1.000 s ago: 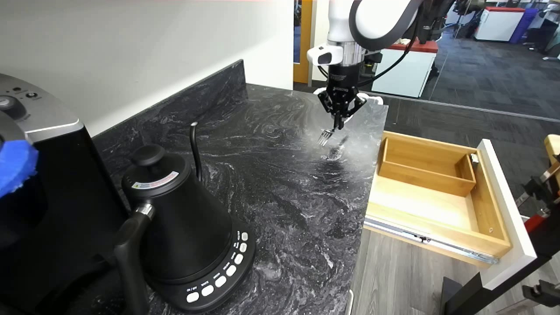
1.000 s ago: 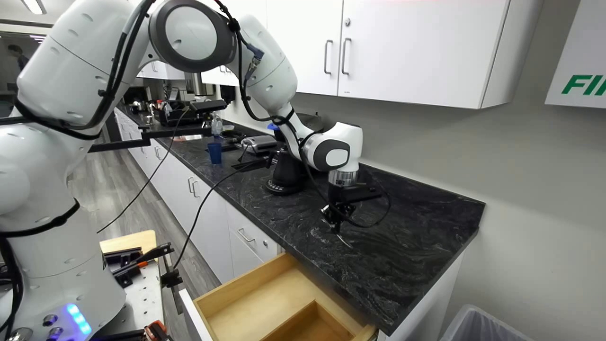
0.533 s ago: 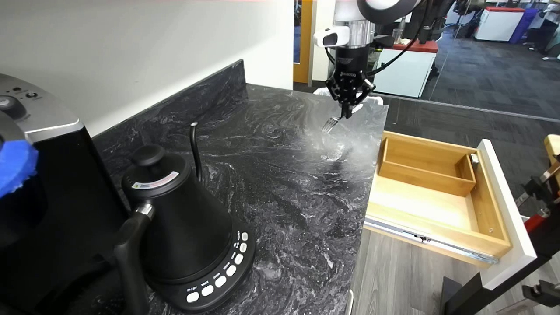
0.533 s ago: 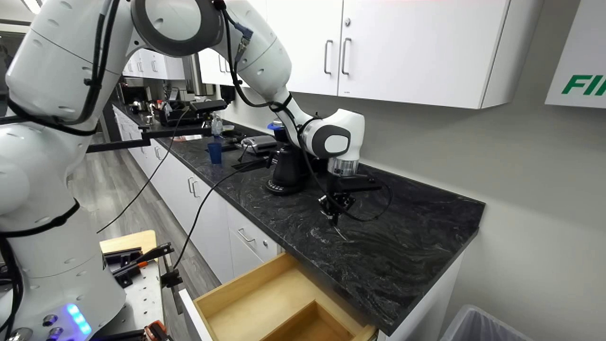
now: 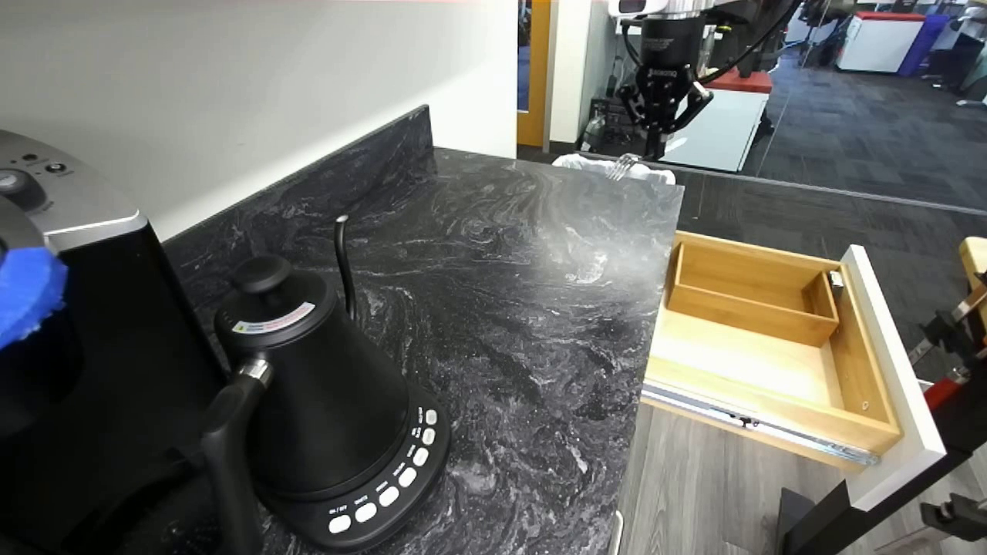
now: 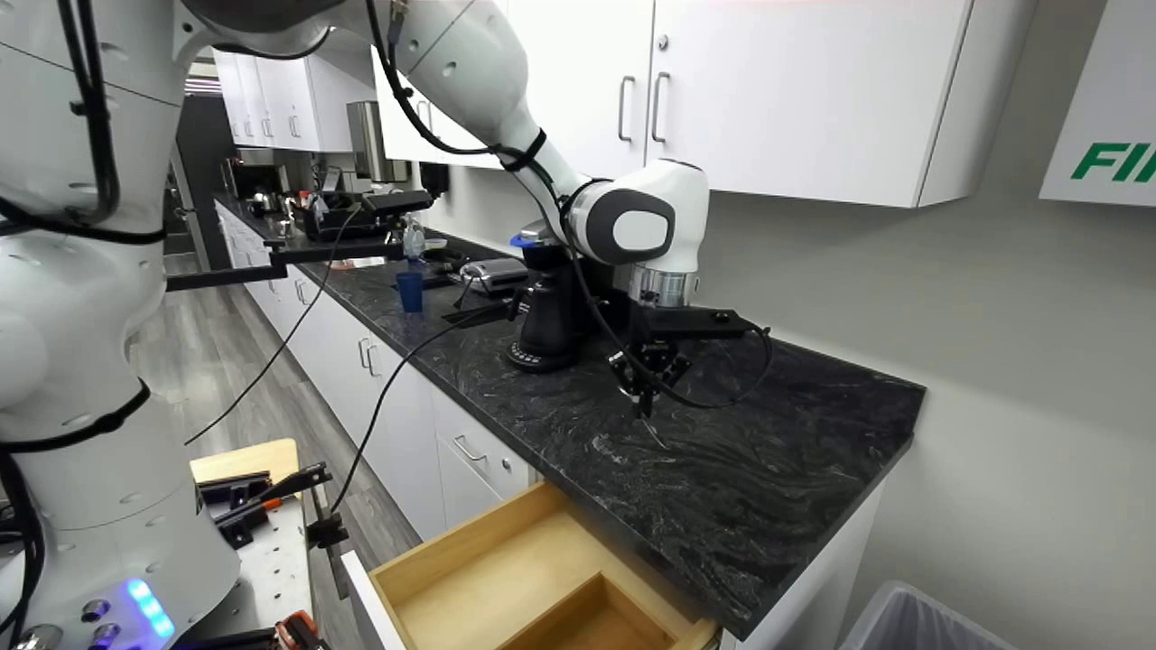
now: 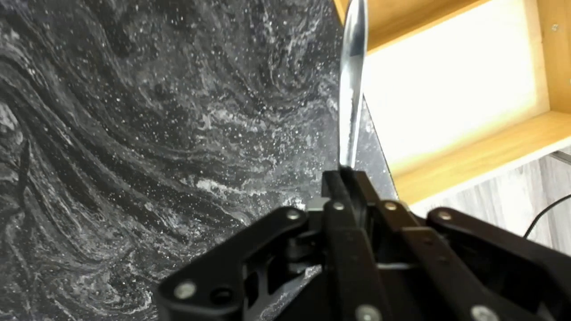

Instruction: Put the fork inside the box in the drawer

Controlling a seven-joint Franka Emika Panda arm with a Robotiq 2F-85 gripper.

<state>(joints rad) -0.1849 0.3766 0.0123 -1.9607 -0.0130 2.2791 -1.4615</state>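
Fork [image 7: 351, 84], held aloft above the marbled black countertop [image 5: 501, 347]: my Robotiq gripper [image 7: 345, 174] is closed, its 2 fingers [image 7: 332, 185] pinching the slim shank, with the tines [image 5: 623, 166] tipped downward in an exterior view. The pulled-out drawer [image 5: 756, 362], with the wooden box [image 5: 752, 315] inside it, lies lower, beyond the countertop's edge; the fork is in neither. I judge the metal light, stiff and not fragile, but smooth enough to pivot under so narrow a pinch; the shank, near the balance point, seems the sound place to hold.
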